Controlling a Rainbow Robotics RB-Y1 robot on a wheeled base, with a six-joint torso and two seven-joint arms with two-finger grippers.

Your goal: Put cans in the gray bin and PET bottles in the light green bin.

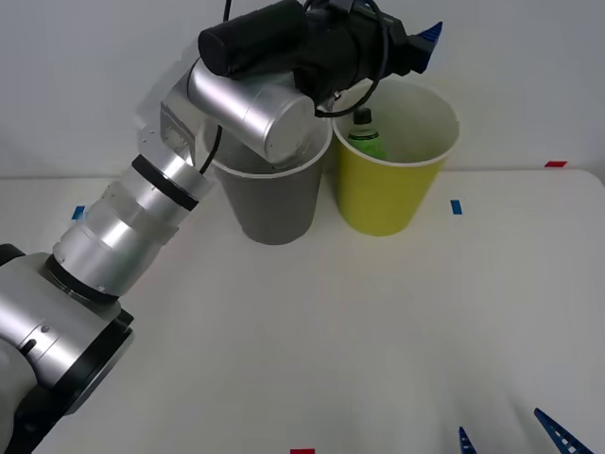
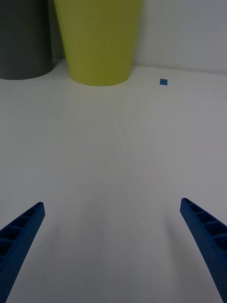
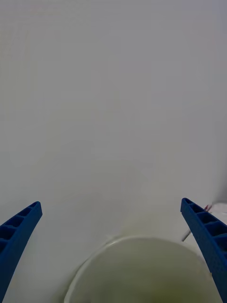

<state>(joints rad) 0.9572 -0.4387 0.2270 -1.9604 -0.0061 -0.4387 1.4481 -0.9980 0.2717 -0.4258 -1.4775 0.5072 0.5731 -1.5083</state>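
I see my left end effector [image 3: 113, 246] poised above the light green bin [image 1: 388, 189], fingers spread apart and empty; the PET bottle [image 1: 367, 140] stands inside that bin, beside the gray bin [image 1: 274, 203]. My right end effector [image 2: 113, 246] hangs open low over the tabletop [image 1: 378, 322].

bins: the gray bin [image 1: 274, 194] stood left of the light green bin [image 1: 388, 189], touching, at the table's [image 1: 312, 331] far side
bottle: the PET bottle [image 1: 366, 138] stood upright inside the light green bin
left gripper [image 1: 430, 43]: above the light green bin
right gripper [image 1: 515, 437]: near edge, right
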